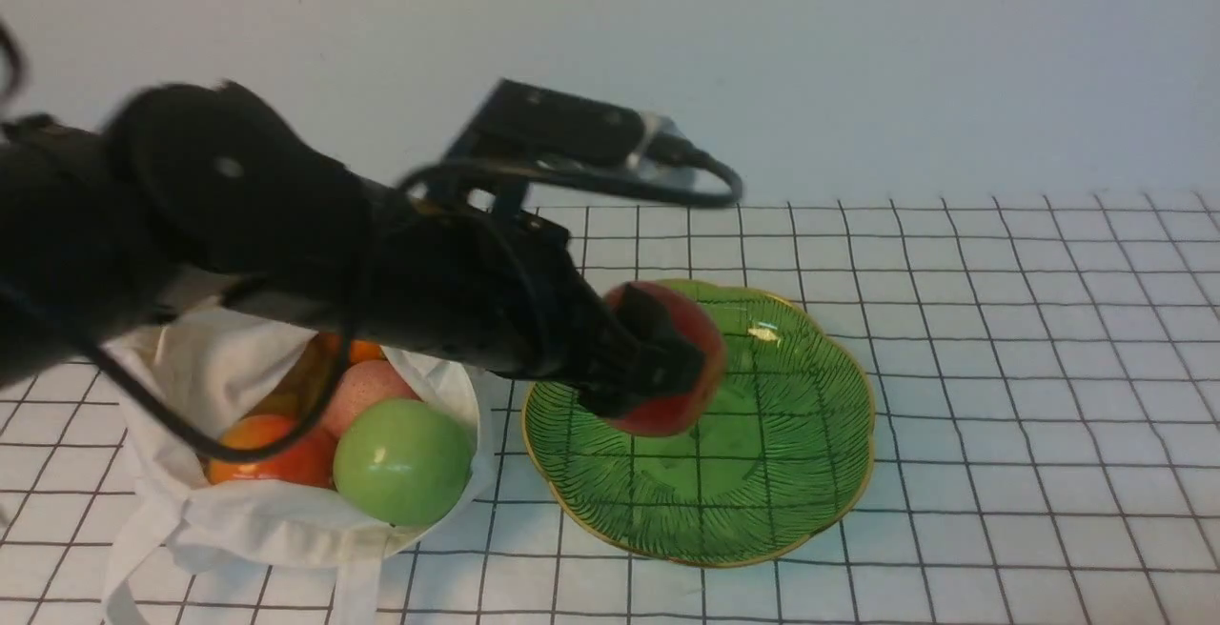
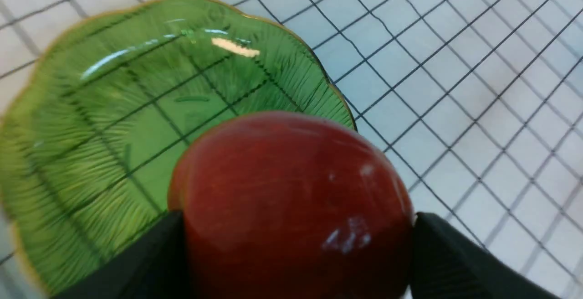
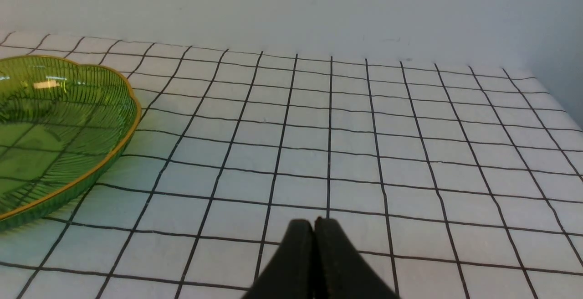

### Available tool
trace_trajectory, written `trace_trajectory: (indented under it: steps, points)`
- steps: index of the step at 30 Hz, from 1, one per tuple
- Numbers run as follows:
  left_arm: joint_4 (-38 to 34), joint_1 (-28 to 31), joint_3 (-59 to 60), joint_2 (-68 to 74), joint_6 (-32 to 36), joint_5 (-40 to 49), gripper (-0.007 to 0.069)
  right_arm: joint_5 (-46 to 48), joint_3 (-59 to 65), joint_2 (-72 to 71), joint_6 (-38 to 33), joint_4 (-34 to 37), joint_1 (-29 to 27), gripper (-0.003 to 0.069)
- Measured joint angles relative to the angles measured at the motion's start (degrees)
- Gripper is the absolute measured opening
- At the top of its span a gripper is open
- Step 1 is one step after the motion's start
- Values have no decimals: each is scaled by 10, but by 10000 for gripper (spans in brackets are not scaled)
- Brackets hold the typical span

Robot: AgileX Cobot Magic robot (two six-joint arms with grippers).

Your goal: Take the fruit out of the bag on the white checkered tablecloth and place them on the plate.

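Observation:
My left gripper [image 1: 667, 358] is shut on a red apple [image 1: 688, 334] and holds it just above the green glass plate [image 1: 801, 473]. In the left wrist view the red apple [image 2: 291, 203] sits between both black fingers [image 2: 446, 258] over the plate [image 2: 114, 121]. The off-white bag [image 1: 219, 358] lies open on the left of the white checkered tablecloth [image 1: 1029, 320]. It holds a green apple [image 1: 402, 461], a red-orange fruit [image 1: 276, 453], a pinkish peach [image 1: 367, 387] and a small orange [image 1: 362, 351]. My right gripper [image 3: 314, 226] is shut and empty above the cloth.
A plain pale wall [image 1: 858, 53] runs behind the table. The plate's rim [image 3: 114, 153] shows at the edge of the right wrist view. A bag strap [image 1: 133, 568] hangs toward the front edge. The left arm's cable [image 1: 572, 177] loops above the plate's back left.

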Motion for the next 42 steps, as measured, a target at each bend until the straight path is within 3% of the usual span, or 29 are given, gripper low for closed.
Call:
trace_trajectory:
  steps: [2, 7, 10, 14, 20, 22, 27, 28, 30, 34, 42]
  points:
    - [-19, -17, 0, 64, 17, -66, 541, 0, 0, 0, 0, 0, 0, -14]
    - [-48, -23, 0, 137, 23, -136, 541, 0, 0, 0, 0, 0, 0, -14]
    - [-59, -23, 0, 166, 25, -161, 557, 0, 0, 0, 0, 0, 0, -14]
    - [-60, -23, 0, 170, 26, -180, 666, 0, 0, 0, 0, 0, 0, -14]
    - [-61, -22, 0, 144, 26, -182, 674, 0, 0, 0, 0, 0, 0, -14]
    - [-60, -17, 0, 114, 25, -170, 613, 0, 0, 0, 0, 0, 0, -14]
    - [-57, 18, 0, -8, 19, -122, 273, 0, 0, 0, 0, 0, 0, -14]
    - [-47, 39, 0, -63, 19, -98, 112, 0, 0, 0, 0, 0, 0, -14]
    - [-30, 63, 0, -119, 16, -72, 43, 0, 0, 0, 0, 0, 0, -14]
    - [32, 137, 0, -260, -8, -12, -6, 0, 0, 0, 0, 0, 0, -14]
    - [129, 228, 0, -417, -76, 112, -8, 0, 0, 0, 0, 0, 0, -14]
